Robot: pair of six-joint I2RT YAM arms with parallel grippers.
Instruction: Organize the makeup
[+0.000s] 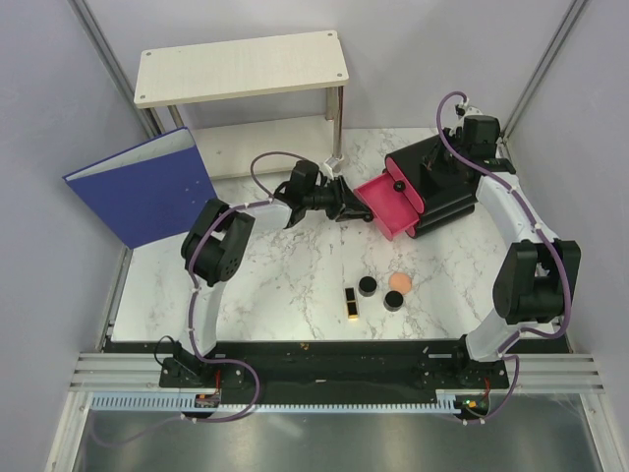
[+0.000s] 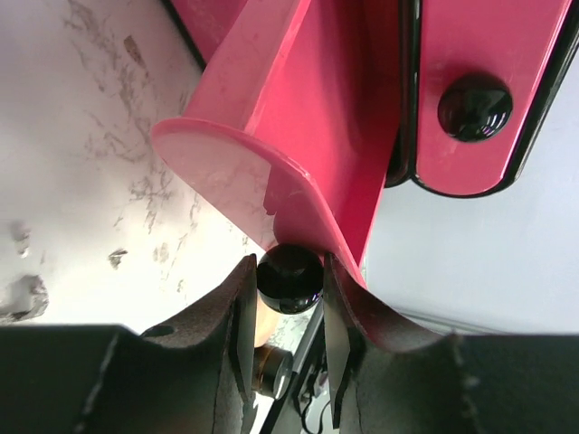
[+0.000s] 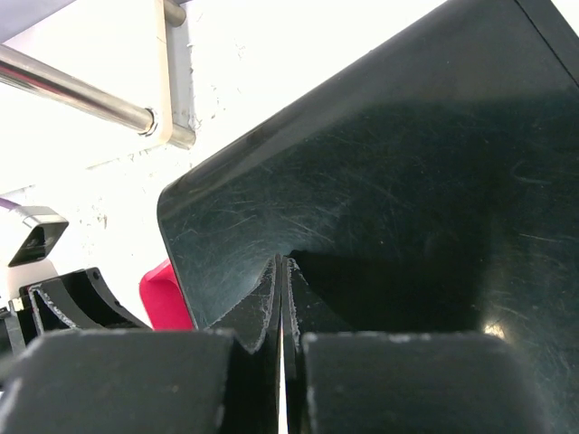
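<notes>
Gripping the black knob of the drawer [image 2: 344,136] in our left tool [image 2: 288,294], right tool [image 3: 282,285] closed, we have lipstick [image 1: 350,303], jars [image 1: 368,286], puff [image 1: 399,281] left to sort.

Lit brightly and evenly from overhead.
Cast only soft shadows beside the small round black jar [image 1: 367,285]; burned out to white on the marbled white tabletop [image 3: 253,72]; glinted off the scratched glossy black organizer panel [image 3: 407,181].
</notes>
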